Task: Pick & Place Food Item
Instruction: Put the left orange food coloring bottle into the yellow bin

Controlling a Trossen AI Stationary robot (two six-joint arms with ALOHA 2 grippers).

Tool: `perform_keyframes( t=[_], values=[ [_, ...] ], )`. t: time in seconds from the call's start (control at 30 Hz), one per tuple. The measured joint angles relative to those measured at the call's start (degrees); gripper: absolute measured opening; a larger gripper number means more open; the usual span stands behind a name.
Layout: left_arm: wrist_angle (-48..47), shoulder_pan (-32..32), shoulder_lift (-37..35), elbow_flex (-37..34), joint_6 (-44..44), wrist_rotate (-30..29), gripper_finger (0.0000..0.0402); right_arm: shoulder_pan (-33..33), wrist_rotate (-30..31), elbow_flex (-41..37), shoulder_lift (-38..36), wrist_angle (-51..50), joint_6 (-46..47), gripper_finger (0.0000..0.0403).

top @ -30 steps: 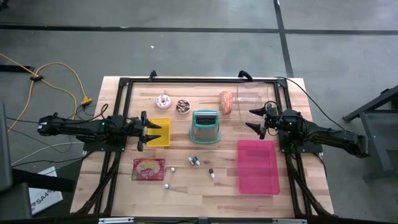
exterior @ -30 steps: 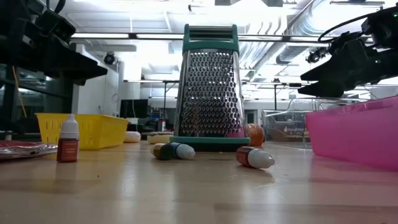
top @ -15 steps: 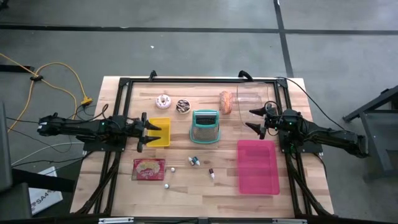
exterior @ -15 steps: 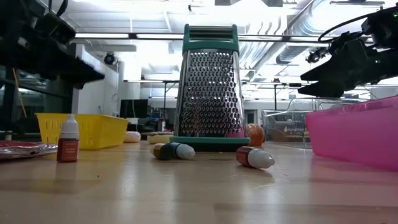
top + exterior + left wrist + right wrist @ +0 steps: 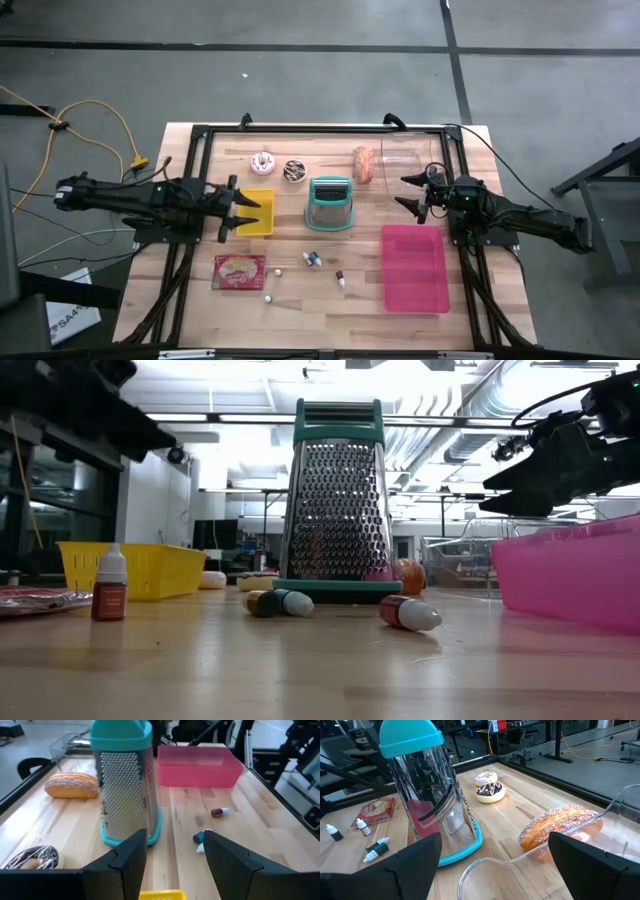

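A sugared bread roll (image 5: pixel 363 165) lies on the table at the far middle, against the clear container (image 5: pixel 410 160). Two doughnuts lie far left of it, one pale (image 5: pixel 263 161) and one chocolate (image 5: pixel 294 171). My left gripper (image 5: pixel 238 209) hangs open above the left edge of the yellow basket (image 5: pixel 256 212), with nothing between its fingers (image 5: pixel 130 855). My right gripper (image 5: pixel 402 192) stands open near the clear container's rim (image 5: pixel 485 865) and points toward the roll (image 5: pixel 560 827) and the grater (image 5: pixel 427 795). It holds nothing.
A teal-and-steel box grater (image 5: pixel 331 203) stands upright mid-table. A pink bin (image 5: pixel 414 266) sits near right, and a red snack packet (image 5: pixel 239 271) near left. Several small bottles (image 5: pixel 313 259) lie scattered on the near middle. A black frame runs around the table.
My left gripper has risen above the yellow basket, most of it in the last half second, and has tipped a little. It stays open. The right arm and all the objects have kept still.
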Motion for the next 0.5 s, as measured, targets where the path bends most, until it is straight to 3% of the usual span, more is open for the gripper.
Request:
perform_keyframes(
  t=[0.33,0.5],
  values=[
    [-1.5,-5.7,13.6,6.1,0.0,-1.4,0.0188,0.0,0.0,0.0,0.0,0.0,0.0,0.0357],
    [-4.9,-10.5,21.2,11.2,-0.3,-5.6,0.0188,0.0,0.0,0.0,0.0,0.0,0.0,0.0357]
  ],
)
